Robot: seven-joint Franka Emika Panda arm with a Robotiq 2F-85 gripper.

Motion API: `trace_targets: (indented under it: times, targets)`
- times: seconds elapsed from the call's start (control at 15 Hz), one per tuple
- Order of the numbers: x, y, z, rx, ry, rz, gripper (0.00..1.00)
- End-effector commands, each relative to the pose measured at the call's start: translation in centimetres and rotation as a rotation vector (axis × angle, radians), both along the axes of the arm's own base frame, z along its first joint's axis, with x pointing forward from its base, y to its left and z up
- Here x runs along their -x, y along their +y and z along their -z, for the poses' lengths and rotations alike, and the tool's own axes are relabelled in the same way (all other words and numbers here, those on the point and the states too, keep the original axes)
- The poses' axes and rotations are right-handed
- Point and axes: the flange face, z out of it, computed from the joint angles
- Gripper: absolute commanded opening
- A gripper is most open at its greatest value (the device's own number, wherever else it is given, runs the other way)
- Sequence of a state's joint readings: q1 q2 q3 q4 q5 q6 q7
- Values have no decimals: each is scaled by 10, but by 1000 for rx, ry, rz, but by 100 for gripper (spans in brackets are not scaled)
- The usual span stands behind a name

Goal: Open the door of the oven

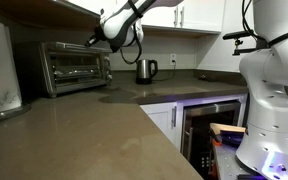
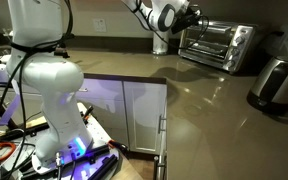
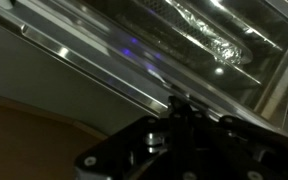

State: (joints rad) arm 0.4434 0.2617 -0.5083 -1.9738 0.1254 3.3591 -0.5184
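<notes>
Pincer [image 1: 96, 41] near the door's [image 1: 70, 68] top edge on the oven [image 2: 217, 46]; grip unclear.

In an exterior view, the toaster oven [image 1: 76, 66] sits on the grey tabletop [image 1: 94, 130] by the wall, its glass door [image 1: 70, 68] upright and closed. The arm's pincer [image 1: 94, 41] hangs at the oven's upper corner, on the side farthest from 1 steel kettle [image 1: 145, 70]. Its jaws are too small to read.
</notes>
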Motion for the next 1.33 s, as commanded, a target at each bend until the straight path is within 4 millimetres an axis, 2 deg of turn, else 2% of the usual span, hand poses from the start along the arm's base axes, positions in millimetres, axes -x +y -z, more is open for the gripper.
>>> trace_targets:
  times: [0.0, 1.27]
  targets:
    - [16, 4, 0, -68, 63, 7, 0]
    - [33, 5, 9, -207, 233, 47, 0]
